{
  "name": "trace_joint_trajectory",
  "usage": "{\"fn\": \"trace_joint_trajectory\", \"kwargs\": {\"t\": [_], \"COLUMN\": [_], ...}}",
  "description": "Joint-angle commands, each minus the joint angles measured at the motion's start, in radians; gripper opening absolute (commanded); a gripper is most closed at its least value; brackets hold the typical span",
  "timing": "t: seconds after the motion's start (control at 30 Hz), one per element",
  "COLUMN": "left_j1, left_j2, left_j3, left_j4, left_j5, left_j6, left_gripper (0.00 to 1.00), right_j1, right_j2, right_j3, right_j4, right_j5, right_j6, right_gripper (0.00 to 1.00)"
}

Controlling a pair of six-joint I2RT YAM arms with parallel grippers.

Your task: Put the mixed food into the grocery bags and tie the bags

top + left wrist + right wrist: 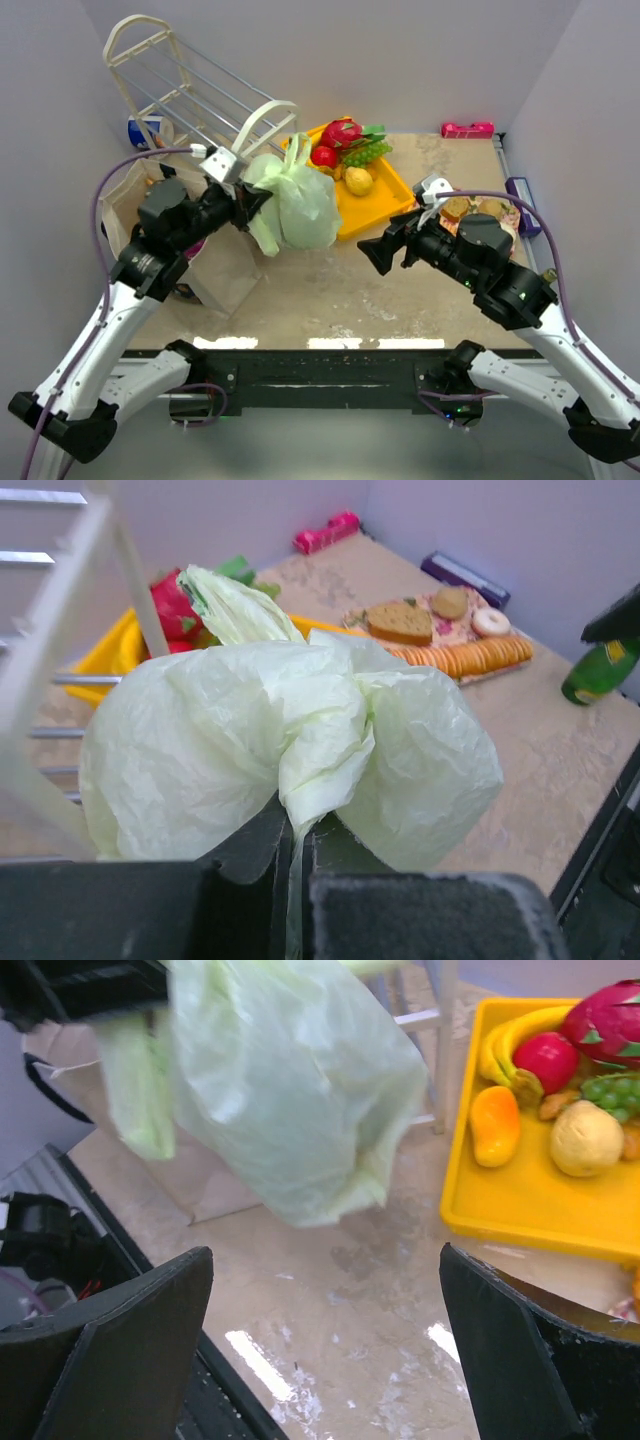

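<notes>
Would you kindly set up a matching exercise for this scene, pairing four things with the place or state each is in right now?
Things
1. green plastic bag
2. right gripper
3. yellow tray
4. beige tote

Places or states
A. carries toy fruit
B. fingers spread wide, nothing between them
C. stands at the left side of the top view
D. clamped between the fingers of the left gripper

Pairs: 1-D, 2-B, 3-A, 4-C
</notes>
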Motion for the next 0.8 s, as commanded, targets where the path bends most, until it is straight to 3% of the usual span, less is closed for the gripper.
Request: {"fn": "trace_joint_trajectory", "kwargs": {"t": [0.0,0.23,0.47,0.63,0.77], "left_j1": [0.025,0.084,0.084,0.084,0.084], "left_j2": [-0.047,-0.046,-0.081,-0.064,-0.051], "left_j3": [0.164,0.312,0.339,0.340,0.333], "left_j4": [0.011,-0.082,-0.146,-0.148,-0.122], "left_j5": [-0.147,-0.377,-0.685,-0.750,-0.701], "left_j6": [0.078,0.076,0.160,0.158,0.145], "left_gripper": [0.00,0.00,0.00,0.00,0.00], "right_j1": [0.004,0.004,0.004,0.004,0.004], "right_j2": [-0.017,-0.019,-0.039,-0.031,-0.031], "right_j3": [0.005,-0.017,-0.038,-0.043,-0.043], "right_j4": [-0.036,-0.082,-0.093,-0.090,-0.094], "right_j5": [0.155,0.287,0.307,0.310,0.310], "right_j6": [0.017,0.048,0.068,0.078,0.084], "right_gripper": [0.99,0.99,0.99,0.99,0.99]}}
